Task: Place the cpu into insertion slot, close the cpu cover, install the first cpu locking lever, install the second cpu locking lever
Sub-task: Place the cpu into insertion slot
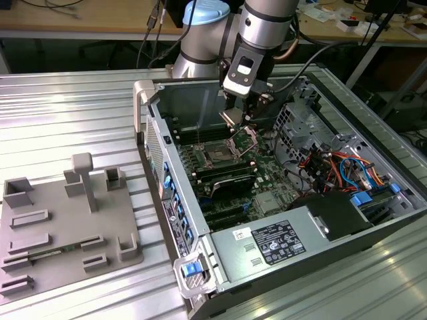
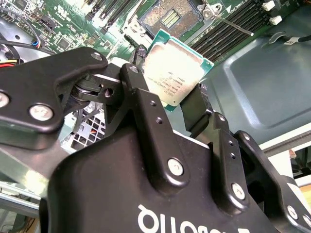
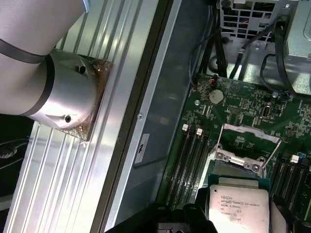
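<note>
a ribbed metal table (image 1: 60,107) is carrying an open case (image 1: 167,173) across the middle and right of the exterior view, and a grey plate (image 1: 47,227) is lying at lower left. the arm (image 1: 267,27) is reaching down from the upper middle into the case, over the green board (image 1: 273,197). the cover (image 1: 245,140) is standing raised just behind the uncovered slot (image 1: 217,155). in the second wrist view the gripper (image 2: 170,82) is pinching the cpu (image 2: 177,68) by two opposite edges, holding it tilted in the air near the slot and apart from it
</note>
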Robot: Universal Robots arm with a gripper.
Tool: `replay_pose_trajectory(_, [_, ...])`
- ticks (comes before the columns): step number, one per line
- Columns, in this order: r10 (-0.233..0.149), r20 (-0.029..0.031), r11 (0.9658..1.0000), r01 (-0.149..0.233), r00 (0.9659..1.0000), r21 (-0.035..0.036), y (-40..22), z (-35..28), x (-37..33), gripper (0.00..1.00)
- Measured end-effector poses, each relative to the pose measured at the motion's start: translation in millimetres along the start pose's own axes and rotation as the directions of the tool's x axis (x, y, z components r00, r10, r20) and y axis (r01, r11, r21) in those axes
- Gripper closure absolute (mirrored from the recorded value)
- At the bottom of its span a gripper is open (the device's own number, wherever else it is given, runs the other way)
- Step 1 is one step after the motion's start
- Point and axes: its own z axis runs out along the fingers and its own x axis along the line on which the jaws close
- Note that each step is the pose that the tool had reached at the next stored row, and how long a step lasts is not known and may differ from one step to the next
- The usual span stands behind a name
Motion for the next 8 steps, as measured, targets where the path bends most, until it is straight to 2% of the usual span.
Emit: replay_pose_trajectory(8, [0.0,0.0001,1.0,0.0,1.0,0.0,0.0,0.0,0.0,0.45])
